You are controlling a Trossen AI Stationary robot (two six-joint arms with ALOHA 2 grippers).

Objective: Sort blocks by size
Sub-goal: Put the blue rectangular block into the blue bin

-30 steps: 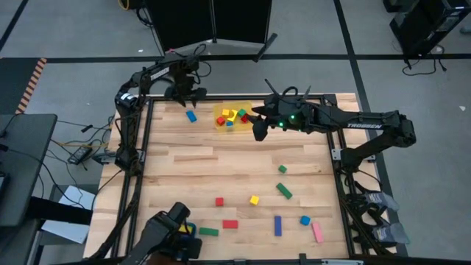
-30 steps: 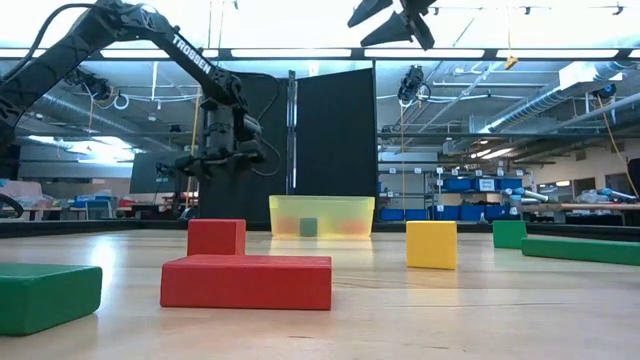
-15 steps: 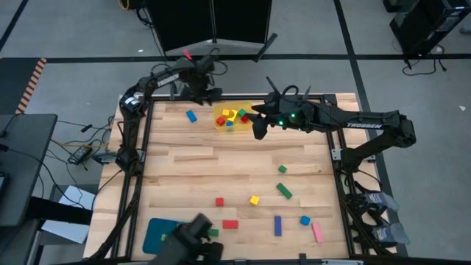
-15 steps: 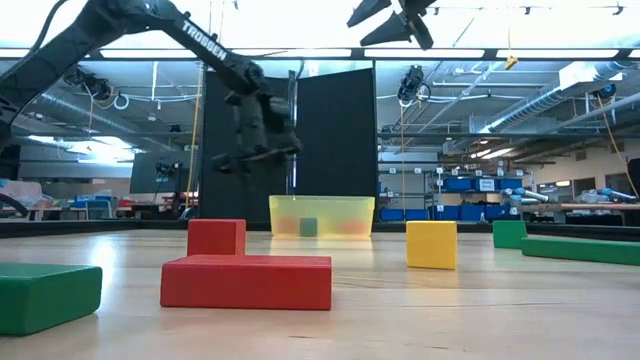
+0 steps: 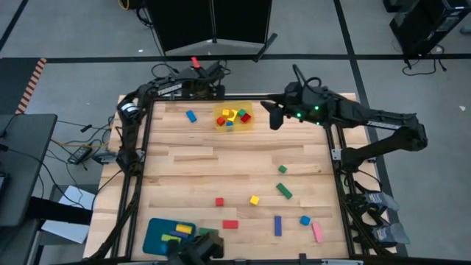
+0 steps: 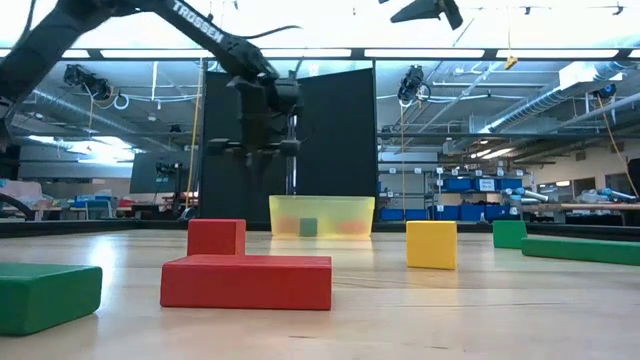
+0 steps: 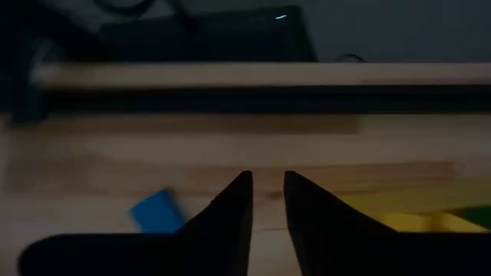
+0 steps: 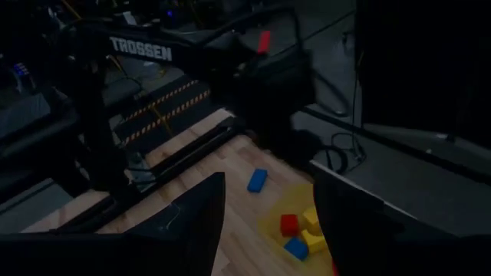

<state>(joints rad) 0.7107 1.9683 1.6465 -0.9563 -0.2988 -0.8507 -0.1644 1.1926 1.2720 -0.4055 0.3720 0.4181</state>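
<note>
Several blocks (image 5: pixel 280 190) lie scattered on the table (image 5: pixel 221 162); both pincers hover empty, left pincer (image 7: pixel 267 201) nearly together, right pincer (image 8: pixel 267 201) apart, so descend squarely over one block.

The white word "TROSSEN" stood along the dark upper link of the left arm (image 6: pixel 200 22) in the low view; the same white word showed on that dark arm's link (image 8: pixel 140 49) in the right wrist view; no other text, number or sign could be read on the table or in the room behind.
</note>
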